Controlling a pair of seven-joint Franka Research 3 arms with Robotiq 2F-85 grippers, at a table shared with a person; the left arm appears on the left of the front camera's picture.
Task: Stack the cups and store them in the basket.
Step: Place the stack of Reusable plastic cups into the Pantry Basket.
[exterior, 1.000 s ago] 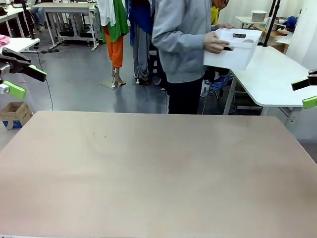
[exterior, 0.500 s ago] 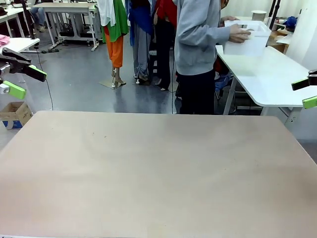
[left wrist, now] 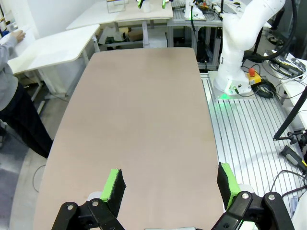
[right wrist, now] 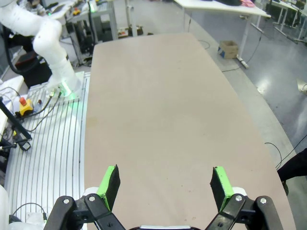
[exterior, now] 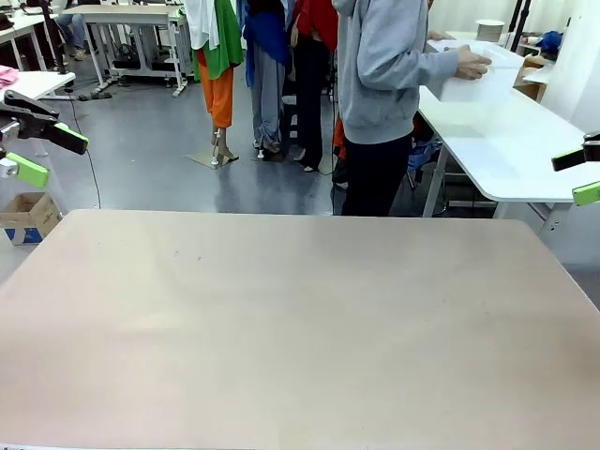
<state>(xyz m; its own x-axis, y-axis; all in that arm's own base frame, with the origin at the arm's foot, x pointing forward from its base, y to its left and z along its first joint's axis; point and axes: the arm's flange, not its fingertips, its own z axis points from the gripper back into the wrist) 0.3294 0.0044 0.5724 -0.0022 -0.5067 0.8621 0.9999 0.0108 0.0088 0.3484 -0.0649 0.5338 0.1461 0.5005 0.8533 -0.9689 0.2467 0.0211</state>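
**Basket off the work table, both grippers idle**

Beige work table [exterior: 300, 328] lies bare between the arms. Front view places the white basket [exterior: 476, 77] over a white side table [exterior: 511, 141] beyond the far right corner, held in a person's hands. Left gripper [left wrist: 170, 184] and right gripper [right wrist: 163, 184] hang at opposite table ends, jaws spread wide, holding nothing, well apart from the basket. Left wrist view adds the right arm's base [left wrist: 237, 72]; a cardboard box [exterior: 28, 216] sits on the floor.

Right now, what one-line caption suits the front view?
Person holds the white basket over a side table, both grippers open.
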